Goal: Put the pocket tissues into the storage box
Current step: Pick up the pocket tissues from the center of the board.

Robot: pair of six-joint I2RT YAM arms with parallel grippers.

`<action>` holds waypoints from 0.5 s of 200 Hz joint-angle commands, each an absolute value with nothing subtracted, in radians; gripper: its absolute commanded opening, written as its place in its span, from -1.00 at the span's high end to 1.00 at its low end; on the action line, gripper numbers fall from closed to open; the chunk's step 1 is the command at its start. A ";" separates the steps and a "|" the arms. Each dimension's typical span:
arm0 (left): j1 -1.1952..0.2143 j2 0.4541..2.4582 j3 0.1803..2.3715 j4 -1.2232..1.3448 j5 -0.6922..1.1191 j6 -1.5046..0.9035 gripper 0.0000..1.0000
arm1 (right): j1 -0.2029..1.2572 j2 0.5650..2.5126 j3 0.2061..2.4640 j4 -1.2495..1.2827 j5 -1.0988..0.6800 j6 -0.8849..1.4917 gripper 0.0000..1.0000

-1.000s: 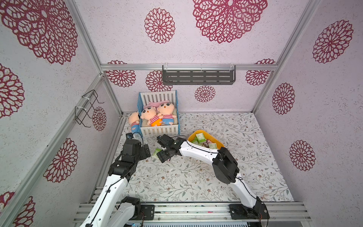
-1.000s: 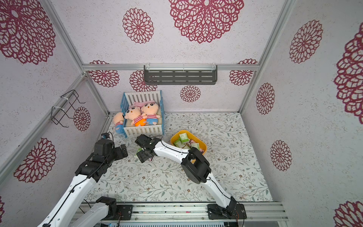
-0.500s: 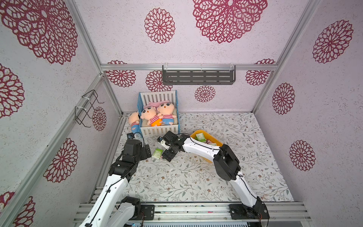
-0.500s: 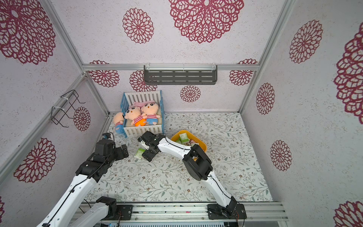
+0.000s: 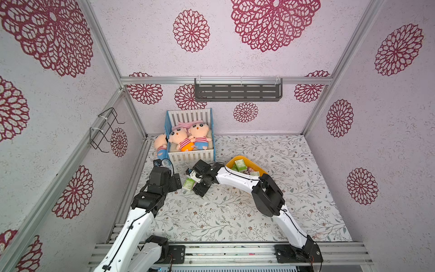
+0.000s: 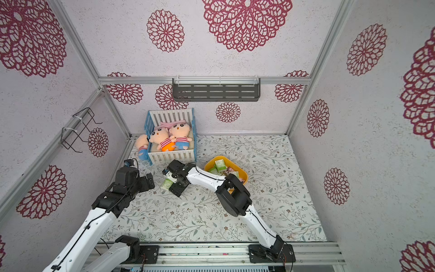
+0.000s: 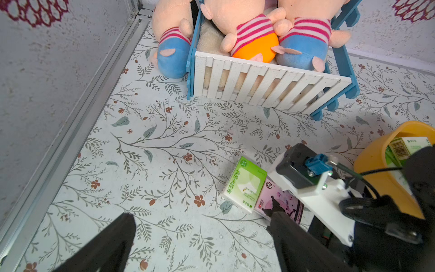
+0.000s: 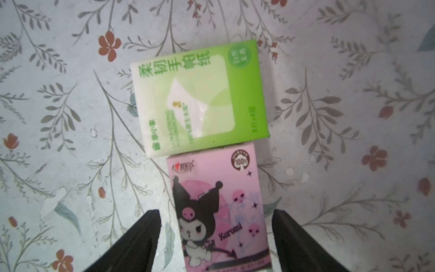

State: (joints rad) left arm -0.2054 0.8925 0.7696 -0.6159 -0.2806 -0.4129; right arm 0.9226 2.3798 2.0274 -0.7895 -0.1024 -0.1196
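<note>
I am lining up a pick: my right gripper (image 8: 216, 213) is straddling the pink packet (image 8: 217, 202) at lower centre of the right wrist view, fingers (image 8: 141, 237) apart and seemingly not touching it. 1 green packet (image 8: 200, 99) is butting against it just above. Next comes a pinch, a lift and a carry to the storage box (image 7: 374, 174), which is sitting at the left wrist view's right edge.

Two pocket tissue packets lie on the one floral mat (image 5: 235, 216): one green-and-white packet (image 8: 200, 99) and one pink packet (image 8: 219, 207). One yellow storage tub (image 7: 376, 150) on the right holds at least four more packets (image 5: 240, 164); the full number there cannot be told. Three plush dolls: an orange-bottomed doll (image 5: 181, 143) and a blue-bottomed doll (image 5: 200, 141) in the one white-slatted blue crate (image 5: 190, 156), a third doll (image 5: 160, 146) just left of it. One grey wall shelf (image 5: 237, 90), one black wire rack (image 5: 106, 129), and two robot arms, a left arm (image 5: 141, 221) and a right arm (image 5: 235, 180)
</note>
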 commanded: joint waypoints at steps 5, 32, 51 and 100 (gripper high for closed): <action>-0.219 0.894 0.792 -0.624 -0.297 -0.406 -0.94 | 0.922 2.382 2.068 -0.809 -0.095 -0.120 -0.51; -0.221 0.896 0.791 -0.625 -0.298 -0.406 -0.94 | 0.921 2.365 2.061 -0.802 -0.101 -0.108 -0.12; -0.221 0.894 0.792 -0.625 -0.299 -0.406 -0.94 | 0.918 2.340 2.038 -0.789 -0.103 -0.101 -0.01; -0.223 0.898 0.790 -0.623 -0.298 -0.406 -0.94 | 0.876 2.134 1.865 -0.682 -0.130 -0.044 0.00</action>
